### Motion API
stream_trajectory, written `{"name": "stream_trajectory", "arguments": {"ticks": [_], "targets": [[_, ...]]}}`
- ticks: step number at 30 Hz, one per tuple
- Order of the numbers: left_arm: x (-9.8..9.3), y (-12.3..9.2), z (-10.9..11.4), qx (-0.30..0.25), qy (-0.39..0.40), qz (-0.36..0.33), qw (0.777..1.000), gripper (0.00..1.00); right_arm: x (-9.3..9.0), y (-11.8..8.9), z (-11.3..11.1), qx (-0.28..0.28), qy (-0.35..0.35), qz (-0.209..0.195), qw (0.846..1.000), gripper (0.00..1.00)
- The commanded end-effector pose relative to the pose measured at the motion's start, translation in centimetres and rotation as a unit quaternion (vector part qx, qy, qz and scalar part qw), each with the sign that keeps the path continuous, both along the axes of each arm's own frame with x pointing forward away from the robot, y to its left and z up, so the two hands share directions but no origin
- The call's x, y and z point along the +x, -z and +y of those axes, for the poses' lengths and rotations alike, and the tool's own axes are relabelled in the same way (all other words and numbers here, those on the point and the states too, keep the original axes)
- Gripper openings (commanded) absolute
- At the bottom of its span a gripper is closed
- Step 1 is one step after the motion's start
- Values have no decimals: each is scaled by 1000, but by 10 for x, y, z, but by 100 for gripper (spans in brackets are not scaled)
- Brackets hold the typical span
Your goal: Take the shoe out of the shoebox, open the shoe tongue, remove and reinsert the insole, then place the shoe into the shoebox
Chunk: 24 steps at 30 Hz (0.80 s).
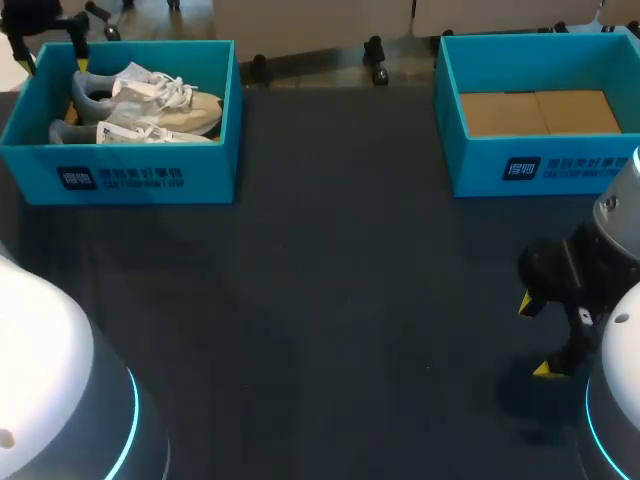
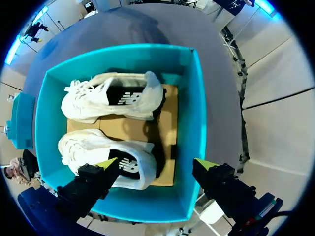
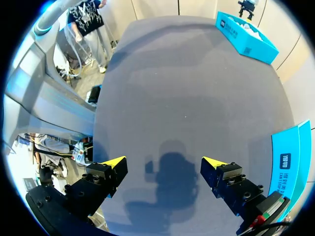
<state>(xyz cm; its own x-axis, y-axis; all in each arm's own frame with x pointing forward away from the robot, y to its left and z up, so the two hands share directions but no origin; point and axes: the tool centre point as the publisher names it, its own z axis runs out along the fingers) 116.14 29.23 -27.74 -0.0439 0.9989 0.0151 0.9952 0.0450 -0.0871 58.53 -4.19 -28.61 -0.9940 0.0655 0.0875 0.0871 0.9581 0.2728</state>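
Observation:
A teal shoebox [image 1: 140,175] stands at the table's far left with two white shoes in it, one [image 1: 150,95] behind the other [image 1: 130,132]. My left gripper [image 1: 56,62] hangs over the box's far left corner. In the left wrist view it looks straight down into the shoebox [image 2: 194,123]; the gripper [image 2: 156,164] is open and holds nothing. One shoe [image 2: 113,96] lies ahead of the fingers, and the other shoe [image 2: 106,155] has its heel close to one fingertip [image 2: 106,164]. My right gripper [image 1: 536,334] is open above bare table at the near right [image 3: 165,161].
A second teal shoebox [image 1: 520,165] at the far right shows only its brown cardboard bottom; its edge [image 3: 290,157] lies beside my right gripper. The dark table [image 1: 330,300] spreads between the two boxes. My arms' white bases sit at the near corners.

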Motion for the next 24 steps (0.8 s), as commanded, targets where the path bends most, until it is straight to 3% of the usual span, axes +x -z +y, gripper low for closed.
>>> {"name": "stream_trajectory", "arguments": {"ticks": [1, 12, 24], "targets": [[-39, -18, 2, 2, 6, -27, 1000, 100, -1, 1, 0, 0, 0, -1, 1000, 100], [-100, -40, 10, 6, 20, -22, 1000, 100, -1, 1, 0, 0, 0, -1, 1000, 100], [-100, -40, 10, 6, 20, -22, 1000, 100, -1, 1, 0, 0, 0, -1, 1000, 100]]}}
